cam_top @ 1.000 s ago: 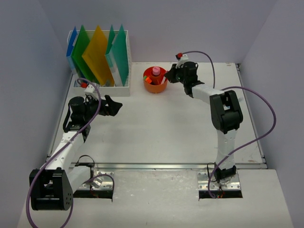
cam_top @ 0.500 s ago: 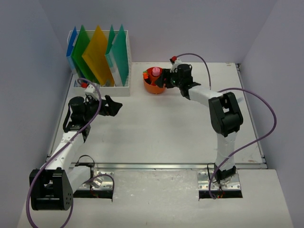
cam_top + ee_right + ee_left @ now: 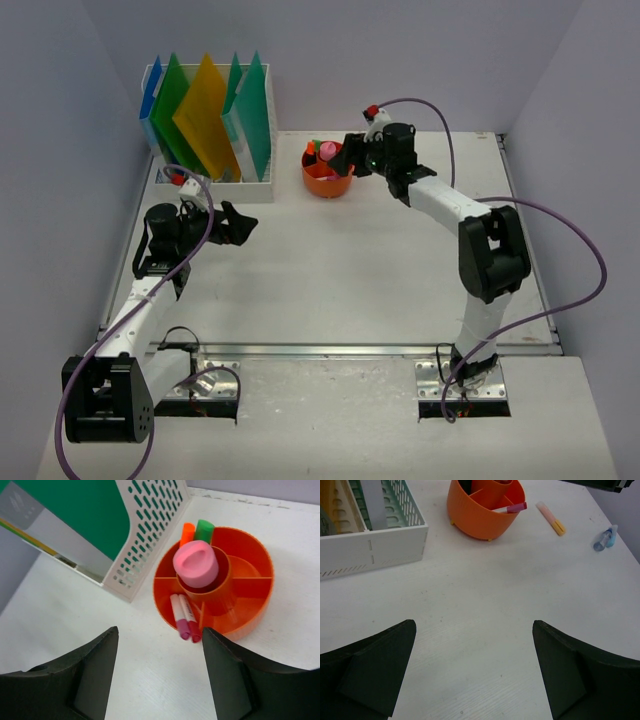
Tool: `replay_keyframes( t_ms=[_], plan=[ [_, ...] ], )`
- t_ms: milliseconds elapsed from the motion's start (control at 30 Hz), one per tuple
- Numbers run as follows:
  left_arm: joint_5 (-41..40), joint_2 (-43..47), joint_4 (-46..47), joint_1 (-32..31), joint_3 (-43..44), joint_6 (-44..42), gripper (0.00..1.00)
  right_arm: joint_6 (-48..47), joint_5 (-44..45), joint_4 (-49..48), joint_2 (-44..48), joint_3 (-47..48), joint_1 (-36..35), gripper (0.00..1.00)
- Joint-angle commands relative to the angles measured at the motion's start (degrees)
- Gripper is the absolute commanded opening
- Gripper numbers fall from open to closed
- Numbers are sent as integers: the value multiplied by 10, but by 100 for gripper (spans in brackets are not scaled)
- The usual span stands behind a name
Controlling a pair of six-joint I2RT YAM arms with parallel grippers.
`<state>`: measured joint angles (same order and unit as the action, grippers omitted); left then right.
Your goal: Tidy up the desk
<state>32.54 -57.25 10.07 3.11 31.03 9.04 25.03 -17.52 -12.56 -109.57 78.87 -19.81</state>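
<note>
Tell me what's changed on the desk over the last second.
The right arm swung its elbow out to the right while its end effector, open, stayed at the orange organiser. The organiser appears to have turned clockwise: its highlighters went from the left side to the back. The left arm and file rack stayed put.

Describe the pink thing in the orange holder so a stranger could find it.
Beside the white file rack stands a round orange holder. In its centre cup sits the pink cap, broad and rounded, unlike the slim markers in the outer compartments.
</note>
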Motion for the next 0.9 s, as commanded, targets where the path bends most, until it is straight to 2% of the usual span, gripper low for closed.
replay_keyframes(
  t_ms=[0,100,200,267,400,533,867],
  plan=[
    [8,8,-4,3,12,-37,100,-99,64,50,42,10,31,68],
    [4,13,-16,3,15,-56,100,-155,81,79,32,16,72,68],
    [0,16,-22,3,14,-66,100,-216,71,152,2,56,120,65],
    [-1,16,-22,3,12,-70,100,-311,58,186,-23,81,142,64],
    [-2,13,-21,3,12,-73,100,-407,69,264,-62,136,161,61],
    [-5,10,-17,3,11,-74,100,-387,95,331,-95,178,172,62],
    [-2,8,-21,3,14,-78,100,-321,107,385,-169,221,175,65]
  ],
)
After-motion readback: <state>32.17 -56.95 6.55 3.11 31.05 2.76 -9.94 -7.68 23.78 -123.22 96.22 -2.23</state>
